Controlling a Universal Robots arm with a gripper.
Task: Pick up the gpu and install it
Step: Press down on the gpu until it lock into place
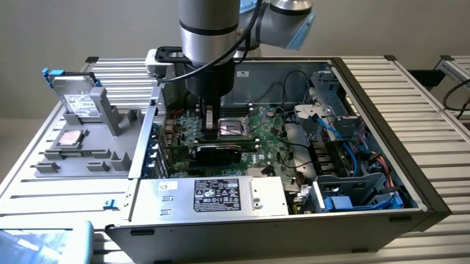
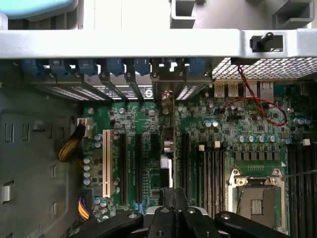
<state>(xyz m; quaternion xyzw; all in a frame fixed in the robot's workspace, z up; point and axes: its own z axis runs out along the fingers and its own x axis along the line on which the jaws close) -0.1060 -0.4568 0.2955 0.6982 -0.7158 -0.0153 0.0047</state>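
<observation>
The gpu [image 1: 213,149] stands on edge among the motherboard's expansion slots inside the open computer case. It is a green card with a black cooler block on the face towards the exterior view's front. In the wrist view I look down on the gpu's thin top edge [image 2: 167,159], which runs from the case's rear brackets to my fingers. My gripper [image 1: 209,136] hangs straight down over the card. Its fingertips [image 2: 171,194] are pressed together at the card's top edge. The gripper [image 2: 173,198] is shut, and I cannot tell whether the card is pinched between the fingers.
The motherboard [image 1: 253,129] holds an open CPU socket [image 2: 256,198] and memory slots beside the card. A power supply [image 1: 213,197] lies along the case's front, with drive cages and blue cables [image 1: 345,165] at the exterior view's right. A grey parts tray [image 1: 81,137] with a hard drive [image 1: 79,104] sits to the left.
</observation>
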